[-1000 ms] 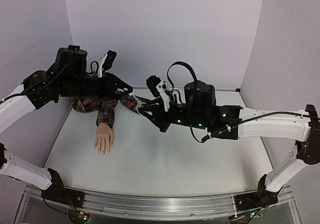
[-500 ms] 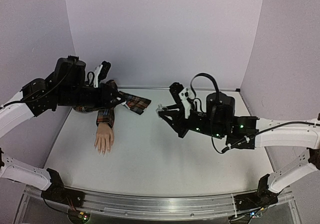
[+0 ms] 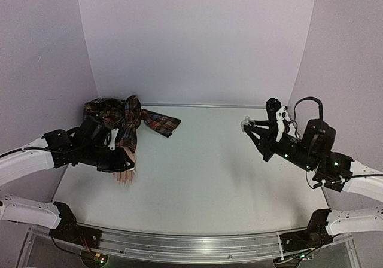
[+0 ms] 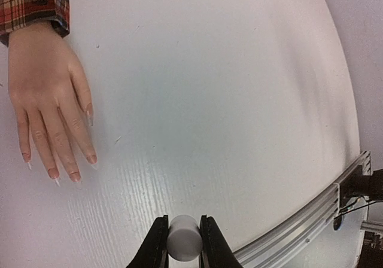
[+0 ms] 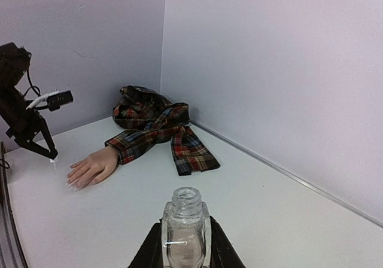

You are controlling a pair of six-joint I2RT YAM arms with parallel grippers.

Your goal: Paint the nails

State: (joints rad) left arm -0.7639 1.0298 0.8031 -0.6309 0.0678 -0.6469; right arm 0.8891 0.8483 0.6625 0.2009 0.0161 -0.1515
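Observation:
The mannequin hand lies palm down on the white table, its plaid sleeve trailing to the back corner. Its nails are pale and glossy at the fingertips. My left gripper is shut on a white cap and hovers low just in front of the fingers; in the top view the left gripper covers part of the hand. My right gripper is shut on an uncapped clear bottle, held upright above the table's right side, far from the hand.
The plaid cloth is bunched in the back left corner. Lilac walls close in the left, back and right. A metal rail runs along the near table edge.
The two grippers, close together at mid-table a second ago, have drawn apart. The left arm dropped down to the mannequin hand with the cap; the right arm swung right with the bottle.

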